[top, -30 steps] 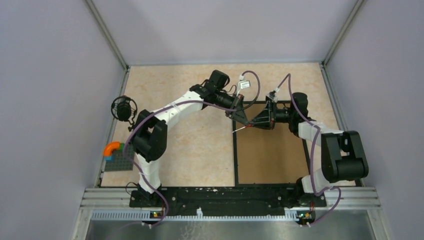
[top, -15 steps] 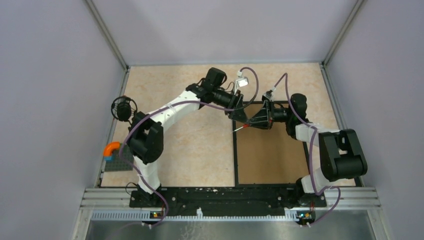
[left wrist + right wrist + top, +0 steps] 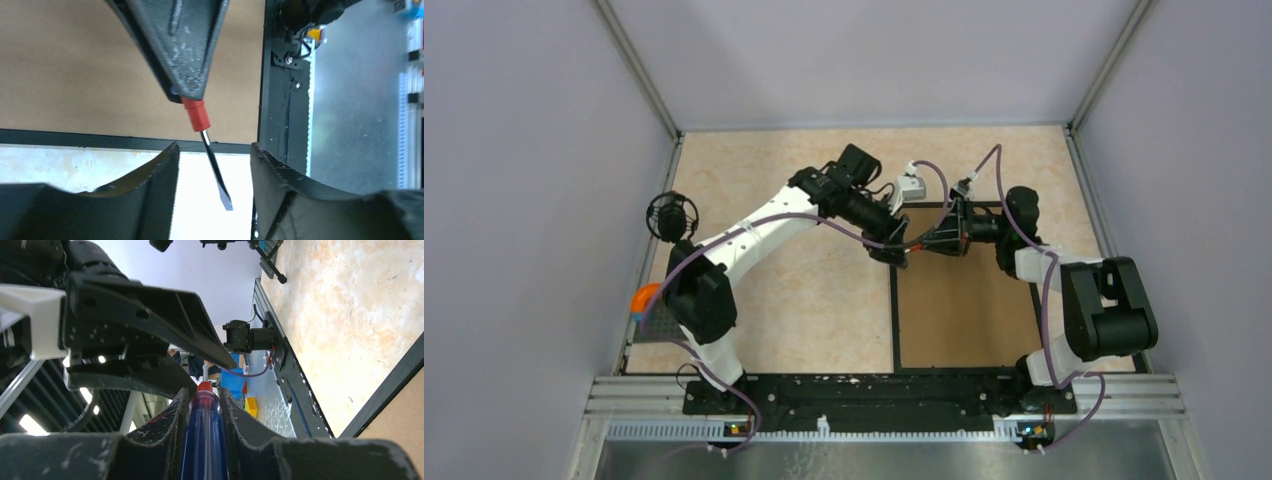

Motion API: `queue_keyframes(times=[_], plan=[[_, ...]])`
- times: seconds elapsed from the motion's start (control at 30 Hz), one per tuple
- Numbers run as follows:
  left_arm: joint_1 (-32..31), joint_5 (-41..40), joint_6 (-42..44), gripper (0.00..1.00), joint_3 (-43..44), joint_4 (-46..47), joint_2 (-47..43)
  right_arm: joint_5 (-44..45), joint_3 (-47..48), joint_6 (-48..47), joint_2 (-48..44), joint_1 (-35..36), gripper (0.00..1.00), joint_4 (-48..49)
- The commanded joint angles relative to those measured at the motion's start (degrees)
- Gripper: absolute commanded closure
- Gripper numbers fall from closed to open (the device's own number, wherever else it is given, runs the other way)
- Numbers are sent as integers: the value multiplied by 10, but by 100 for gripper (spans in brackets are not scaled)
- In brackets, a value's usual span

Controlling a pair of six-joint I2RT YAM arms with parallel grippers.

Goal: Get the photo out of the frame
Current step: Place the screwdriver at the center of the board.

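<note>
Frame (image 3: 894,320) face down on the right half of the worktop (image 3: 804,290), brown backing board (image 3: 964,310) uppermost; photo hidden beneath, judged not yet out. Probably light, rigid along the rim, thin at the board's edge; best pried near the far left corner, then lifted by the board. Photo likely limp, easily creased; worth taking by one edge. Right claw (image 3: 204,397) clamped on a blue-handled screwdriver (image 3: 204,440); left claw (image 3: 212,150) spread apart, straddling the blade, seemingly without touching.

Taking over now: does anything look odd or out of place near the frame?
One thing: the screwdriver held in the right gripper pokes its blade between the open jaws of the left gripper, tip over the table just outside the frame. The frame lies flat, brown back up.
</note>
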Motion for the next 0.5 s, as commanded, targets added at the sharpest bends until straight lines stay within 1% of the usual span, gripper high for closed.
queue_keyframes(times=[0.0, 0.07, 0.1, 0.17, 0.2, 0.23, 0.27, 0.3, 0.47], plan=[[-18, -54, 15, 51, 25, -30, 11, 8, 10, -11, -9, 8, 100, 22], [-18, -49, -4, 64, 39, -29, 23, 10, 11, -34, -19, 12, 100, 0], [-18, -38, -19, 71, 44, -22, 28, 13, 13, -58, -26, 15, 100, -26], [-19, -18, -51, 86, 48, 15, 31, 22, 30, -142, -40, 22, 100, -129], [-20, -13, -62, 96, 46, 28, 30, 28, 44, -197, -46, 26, 100, -193], [-21, -11, -89, 100, 43, 59, 31, 35, 60, -249, -51, 35, 100, -260], [-22, -5, -110, 100, 39, 86, 31, 41, 72, -287, -55, 42, 100, -305], [-23, -2, -131, 100, 32, 117, 32, 42, 79, -304, -57, 49, 100, -327], [-26, 13, -226, 100, -21, 295, 32, 33, 70, -280, -57, 67, 100, -295]])
